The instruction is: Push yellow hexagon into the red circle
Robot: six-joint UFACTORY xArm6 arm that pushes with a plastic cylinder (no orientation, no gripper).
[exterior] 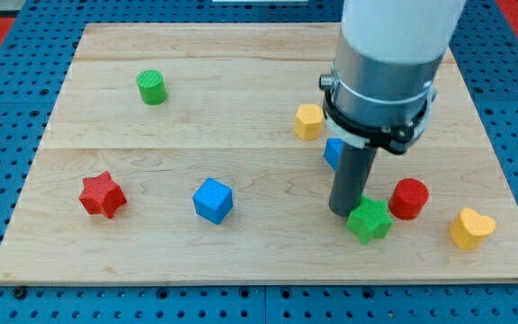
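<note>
The yellow hexagon (308, 121) lies right of the board's middle, toward the view's top. The red circle (409, 198) stands near the view's lower right. My tip (343, 211) rests on the board just left of a green star (369, 220), which sits between the tip and the red circle and nearly touches the circle. The tip is well below the yellow hexagon. The arm's grey and white body hides the board above the rod.
A blue block (333, 152) is partly hidden behind the rod. A yellow heart (471, 228) lies at the far lower right. A blue cube (213, 201), a red star (102, 194) and a green cylinder (152, 86) sit on the left half.
</note>
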